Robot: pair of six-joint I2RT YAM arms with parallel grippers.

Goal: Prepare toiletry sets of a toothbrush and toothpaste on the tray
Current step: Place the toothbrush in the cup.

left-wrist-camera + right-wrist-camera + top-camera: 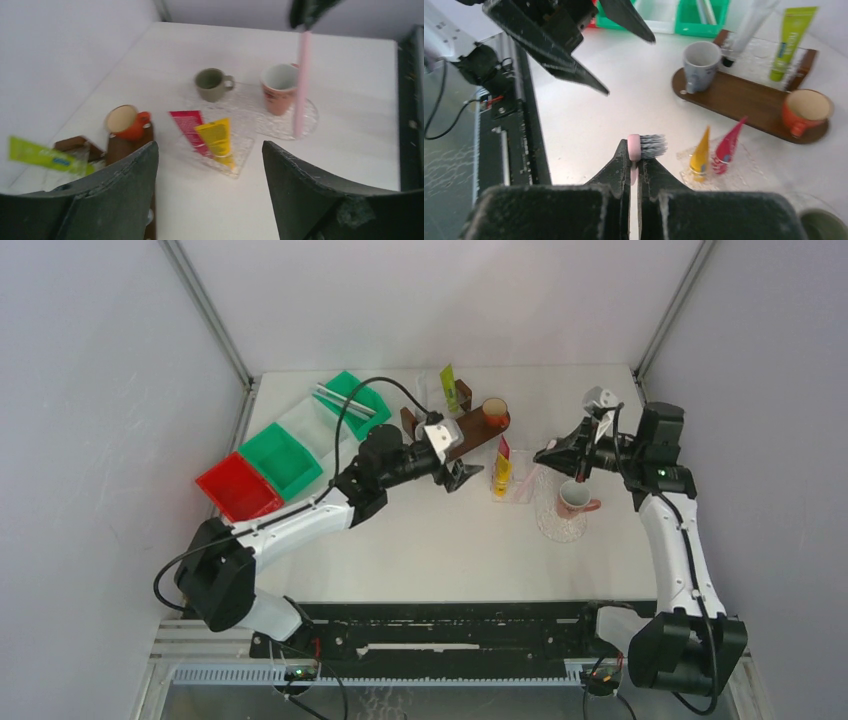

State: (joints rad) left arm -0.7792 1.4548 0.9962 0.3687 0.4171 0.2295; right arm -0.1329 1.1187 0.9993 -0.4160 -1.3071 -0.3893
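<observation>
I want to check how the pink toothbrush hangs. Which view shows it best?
Left wrist: the pink toothbrush shows nearly full length, hanging near the pink mug. Right wrist shows only its bristled head, clamped in the right gripper. Top view: barely a sliver.

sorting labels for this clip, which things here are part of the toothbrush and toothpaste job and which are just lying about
Job: pink toothbrush in the right gripper, pink mug, olive mug, grey cup, orange cup, red tube, yellow tube, green tube, wooden tray.
Lying about: red bin, middle green bin.
</observation>
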